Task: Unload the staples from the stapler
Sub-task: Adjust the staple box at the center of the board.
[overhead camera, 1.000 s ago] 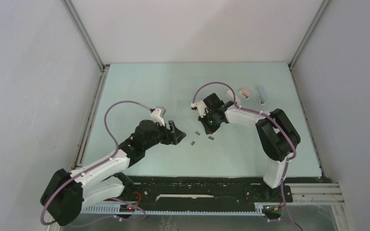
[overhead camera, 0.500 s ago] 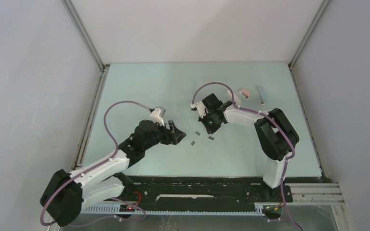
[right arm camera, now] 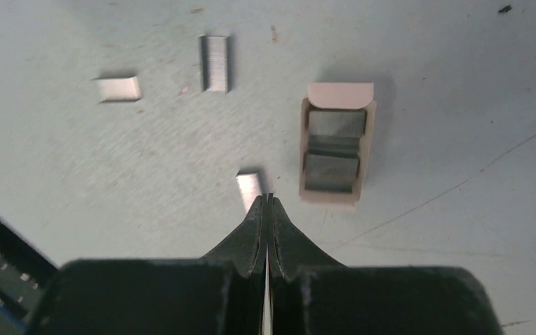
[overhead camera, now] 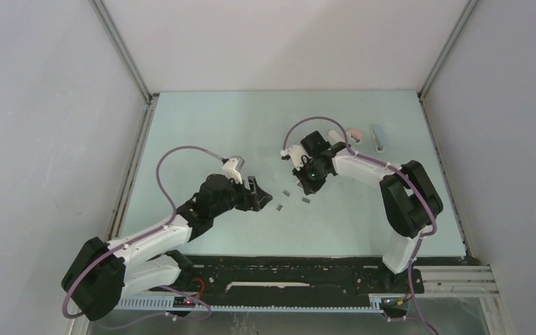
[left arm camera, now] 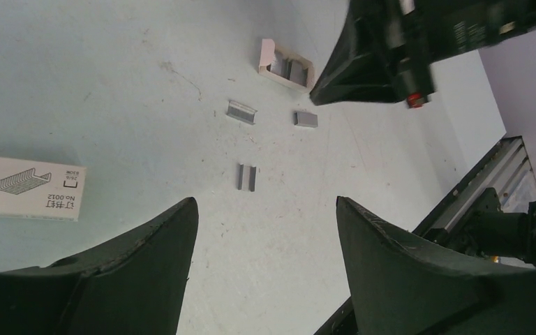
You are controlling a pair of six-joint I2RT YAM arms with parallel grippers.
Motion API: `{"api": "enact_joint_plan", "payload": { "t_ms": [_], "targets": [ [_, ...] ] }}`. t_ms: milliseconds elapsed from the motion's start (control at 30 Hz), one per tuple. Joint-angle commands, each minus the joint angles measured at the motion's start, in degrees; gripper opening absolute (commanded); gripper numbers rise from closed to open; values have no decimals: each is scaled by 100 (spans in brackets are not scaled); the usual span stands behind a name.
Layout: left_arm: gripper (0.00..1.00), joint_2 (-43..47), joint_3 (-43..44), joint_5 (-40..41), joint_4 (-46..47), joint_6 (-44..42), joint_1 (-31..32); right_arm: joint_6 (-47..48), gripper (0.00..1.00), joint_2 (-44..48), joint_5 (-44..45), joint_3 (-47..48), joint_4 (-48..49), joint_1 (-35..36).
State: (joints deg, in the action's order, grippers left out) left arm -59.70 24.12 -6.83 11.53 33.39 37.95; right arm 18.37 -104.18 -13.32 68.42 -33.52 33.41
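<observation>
The small box (right arm camera: 340,93) holds two staple strips (right arm camera: 336,123); left tool (left arm camera: 266,204) apart; right tool (right arm camera: 267,199) together.

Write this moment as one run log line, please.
left gripper: open, empty, near loose staple strips | right gripper: shut, tips beside one strip | small open box: holds staples

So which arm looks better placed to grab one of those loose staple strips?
Probably left: the left gripper is open, a staple strip lying just ahead of its gap. The right gripper is shut, tips beside another strip.
</observation>
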Motion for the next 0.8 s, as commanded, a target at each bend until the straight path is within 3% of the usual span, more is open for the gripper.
{"api": "enact_joint_plan", "payload": {
  "t_ms": [0, 200, 367, 767],
  "targets": [
    [78, -156, 156, 48, 240, -185, 131, 607, 0, 775, -1142, 138, -424, -233],
    [78, -611, 547, 353, 75, -363, 361, 1559, 2, 1248, -2457, 361, -1298, -707],
    [77, -1123, 1117, 941, -419, -554, 767, 1991, 13, 1564, -3395, 374, -1679, -1236],
    [70, -2465, 2472, 1769, -1712, -712, 1322, 2060, 17, 1569, -3554, 374, -1749, -1460]
  ]
}}
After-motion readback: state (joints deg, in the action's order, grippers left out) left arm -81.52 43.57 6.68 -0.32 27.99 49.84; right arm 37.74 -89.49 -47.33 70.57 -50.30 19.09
